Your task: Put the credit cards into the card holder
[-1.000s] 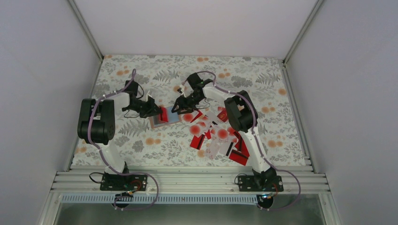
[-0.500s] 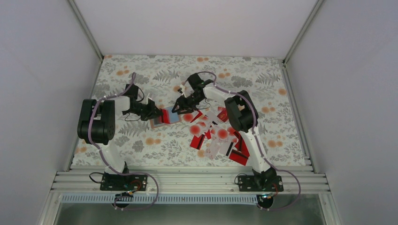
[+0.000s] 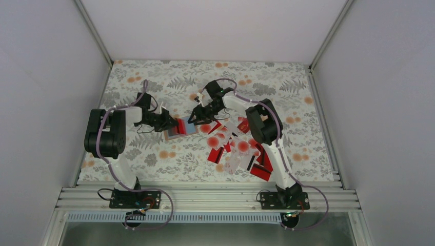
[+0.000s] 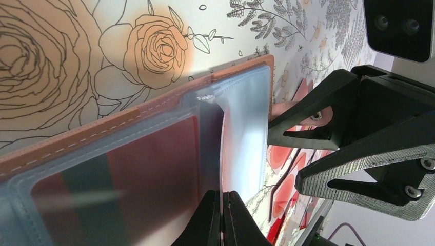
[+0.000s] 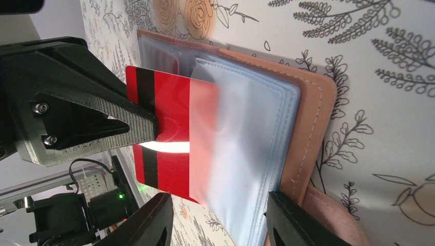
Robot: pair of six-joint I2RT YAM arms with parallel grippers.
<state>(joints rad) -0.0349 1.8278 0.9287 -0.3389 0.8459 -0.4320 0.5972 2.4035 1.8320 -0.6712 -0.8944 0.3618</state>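
The tan card holder (image 3: 177, 134) lies open on the flowered cloth, with clear sleeves (image 5: 246, 154) over its tan cover (image 5: 308, 118). My left gripper (image 3: 173, 123) is shut on a red credit card with a black stripe (image 5: 169, 102). The card is about half inside a clear sleeve. In the left wrist view the left gripper (image 4: 221, 218) pinches the card's thin edge, and another card shows dark red through the plastic (image 4: 154, 169). My right gripper (image 3: 196, 119) is open, its jaws (image 5: 220, 225) straddling the sleeves at the holder's edge.
A pile of red and white credit cards (image 3: 236, 146) lies right of the holder, under the right arm. Some show behind the right gripper (image 4: 283, 158) in the left wrist view. The two grippers face each other closely across the holder.
My left gripper has moved a little right and down toward the holder, and less of the red card shows outside the sleeve. The right gripper has stayed put.
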